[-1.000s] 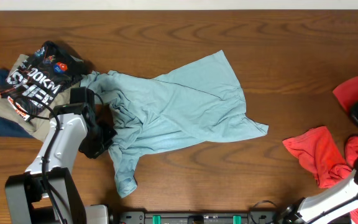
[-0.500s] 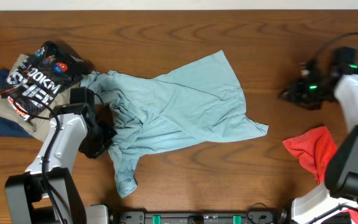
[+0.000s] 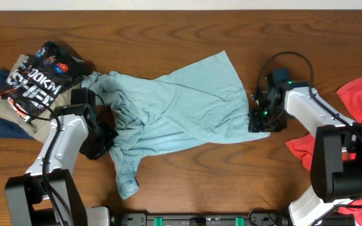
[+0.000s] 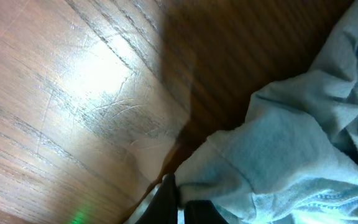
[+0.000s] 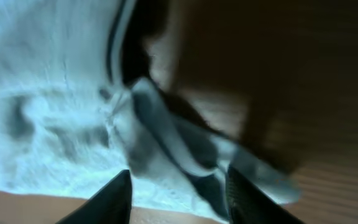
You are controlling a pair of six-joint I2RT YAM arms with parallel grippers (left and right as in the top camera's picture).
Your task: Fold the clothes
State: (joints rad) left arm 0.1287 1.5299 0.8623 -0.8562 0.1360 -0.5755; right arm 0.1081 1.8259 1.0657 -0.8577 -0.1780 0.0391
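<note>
Arriving from the right edge, the right claw [image 3: 256, 120] now straddles, spread, a corner of the T-shirt [image 3: 181, 107], right of centre on the bench [image 3: 187, 182]. The left claw [image 4: 178, 198] stays pinching its left hem; flattening can probably begin.

Two robot arms are built of white, rounded shell segments joined by black joints: the left arm [image 3: 61, 147] and the right arm [image 3: 322, 113], each with a thick dark cylinder at its lower end. Each ends in a black gripper, the left gripper [image 3: 105, 143] and the right gripper [image 3: 257, 120]. A thin black cable [image 3: 288, 56] loops by the right arm's wrist, small green lights [image 3: 266, 113] glow there, and a black bar with green connectors [image 3: 193, 220] sits between the two arms.
</note>
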